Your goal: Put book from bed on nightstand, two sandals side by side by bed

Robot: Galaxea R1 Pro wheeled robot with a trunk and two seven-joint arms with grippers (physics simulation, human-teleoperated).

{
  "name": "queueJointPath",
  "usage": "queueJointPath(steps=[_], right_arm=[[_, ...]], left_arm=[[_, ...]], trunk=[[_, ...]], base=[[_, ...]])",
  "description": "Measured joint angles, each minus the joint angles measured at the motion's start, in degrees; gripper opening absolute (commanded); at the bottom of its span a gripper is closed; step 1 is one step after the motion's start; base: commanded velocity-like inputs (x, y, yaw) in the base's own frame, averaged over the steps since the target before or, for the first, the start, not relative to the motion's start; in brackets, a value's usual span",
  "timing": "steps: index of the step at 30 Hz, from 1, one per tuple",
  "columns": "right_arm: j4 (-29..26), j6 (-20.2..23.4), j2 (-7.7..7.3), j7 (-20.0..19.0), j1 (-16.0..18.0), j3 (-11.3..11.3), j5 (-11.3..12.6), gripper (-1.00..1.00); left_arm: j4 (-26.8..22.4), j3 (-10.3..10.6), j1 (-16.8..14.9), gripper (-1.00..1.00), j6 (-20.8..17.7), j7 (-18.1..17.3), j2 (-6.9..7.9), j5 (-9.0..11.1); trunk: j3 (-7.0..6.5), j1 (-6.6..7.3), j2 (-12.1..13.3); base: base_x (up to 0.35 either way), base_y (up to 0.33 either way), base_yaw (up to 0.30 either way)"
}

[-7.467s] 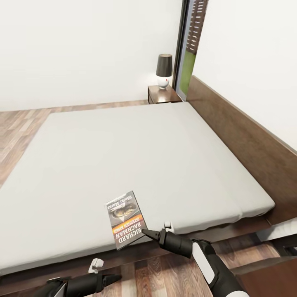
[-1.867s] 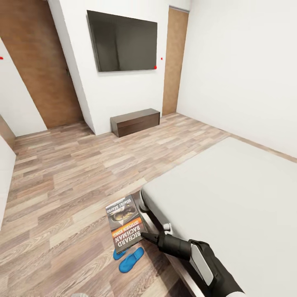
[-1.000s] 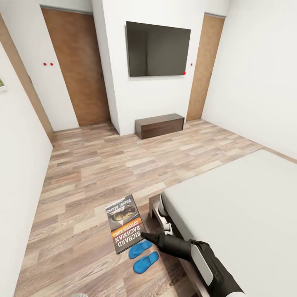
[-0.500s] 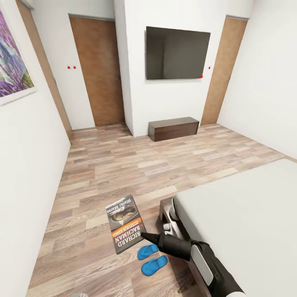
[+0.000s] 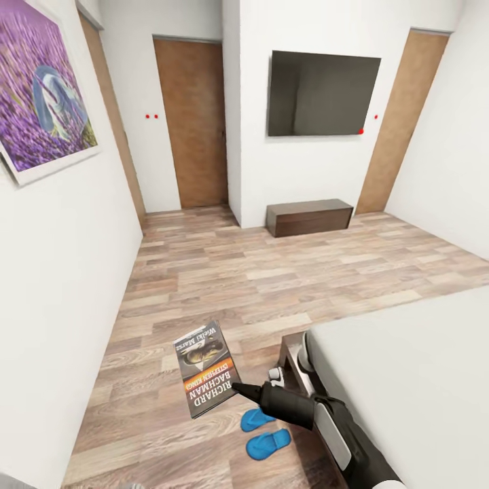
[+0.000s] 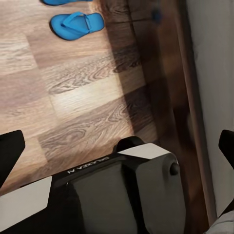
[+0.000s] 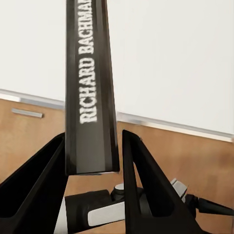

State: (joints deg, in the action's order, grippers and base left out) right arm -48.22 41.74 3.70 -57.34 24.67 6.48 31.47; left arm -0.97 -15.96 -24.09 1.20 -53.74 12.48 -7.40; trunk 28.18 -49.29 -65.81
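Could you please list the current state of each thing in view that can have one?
book: held off the bed, above the floor
right gripper: shut on the book
left gripper: fingers apart, holding nothing
two sandals: flat on the floor, side by side
doors: closed
TV: off

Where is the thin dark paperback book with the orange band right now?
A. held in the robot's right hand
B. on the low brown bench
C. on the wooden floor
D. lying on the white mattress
A: the right hand pinches the thin dark paperback book with the orange band, holding it above the wood-plank floor.
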Motion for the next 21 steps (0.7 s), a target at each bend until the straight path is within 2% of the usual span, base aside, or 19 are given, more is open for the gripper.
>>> queueJointPath(steps=[21], right_arm=[[0.0, 0.0, -0.09, 0.0, 0.0, 0.0, 0.0, -1.0]], left_arm=[[0.0, 0.0, 0.0, 1.0, 0.0, 0.0, 0.0, 0.0]], trunk=[[-1.37, 0.0, 0.0]], base=[[0.0, 0.0, 0.23]])
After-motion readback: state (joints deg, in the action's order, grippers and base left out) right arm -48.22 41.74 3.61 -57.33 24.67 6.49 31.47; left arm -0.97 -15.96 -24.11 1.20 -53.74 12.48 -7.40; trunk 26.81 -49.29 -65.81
